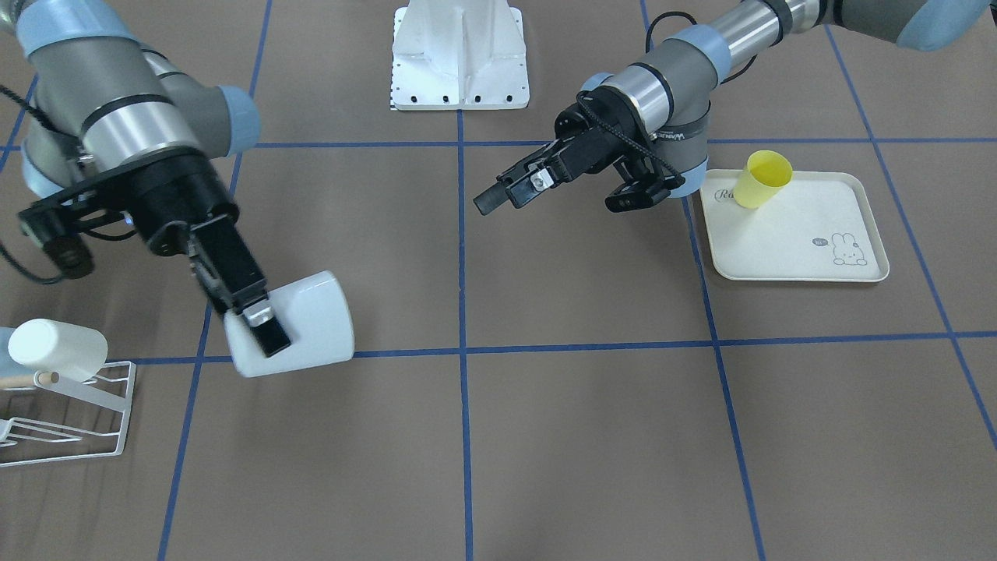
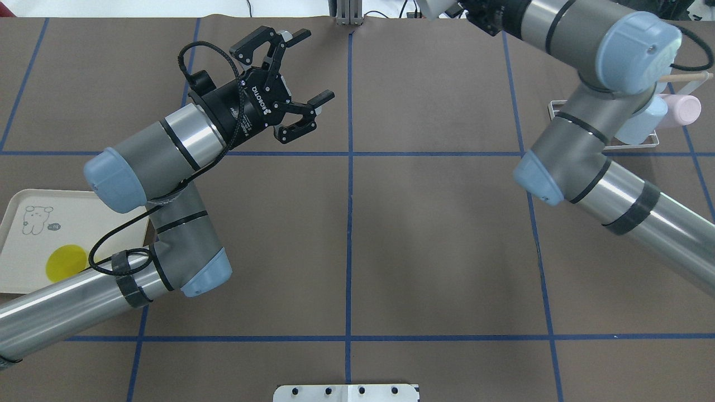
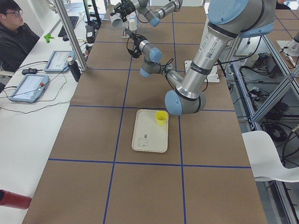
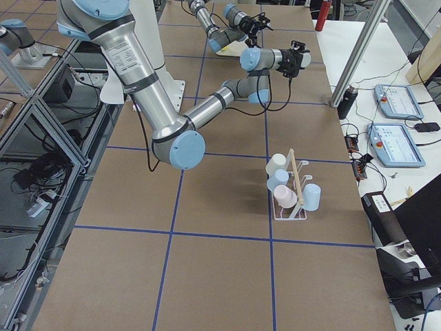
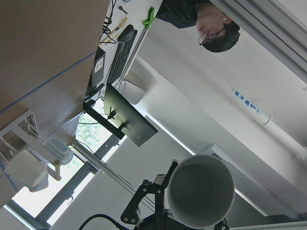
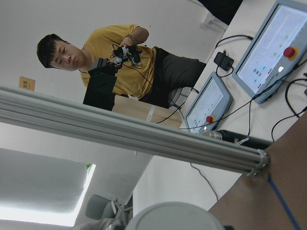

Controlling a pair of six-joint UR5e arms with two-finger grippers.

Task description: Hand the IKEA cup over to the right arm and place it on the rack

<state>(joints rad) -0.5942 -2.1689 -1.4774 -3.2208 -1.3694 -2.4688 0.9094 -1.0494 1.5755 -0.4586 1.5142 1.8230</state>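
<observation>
Closest to the front-facing camera, the right gripper [image 1: 265, 323] is clenched on the white cup [image 1: 308, 312]. One black finger lies flat against the cup's outer wall near its narrower end, and the other finger is hidden. The cup hangs tilted above the table [image 1: 545, 452] with its mouth turned toward the table's middle. It is near the rack [image 1: 105, 399] but apart from it, so the hand-over looks done and only the placing remains. Behind the grip, the right arm [image 1: 117, 117] slopes steeply down from the robot's side. Trouble, I judge, could come from the hold itself (a smooth wall pinched off-centre could twist or slide as the wrist turns). It could also come from crowding at the rack. A cream cup [image 1: 58, 348] already sits by the wooden peg [image 1: 48, 379], and the right side view shows several more cups there. I cannot tell which prong is free, so a careless approach could knock a neighbour off. Across the table the left gripper [image 2: 317, 63] stands released and empty, well apart. Beyond it a yellow cup [image 1: 767, 179] sits on the rabbit-print tray [image 1: 787, 241], away from the path, and I see nothing between the white cup and the rack.
</observation>
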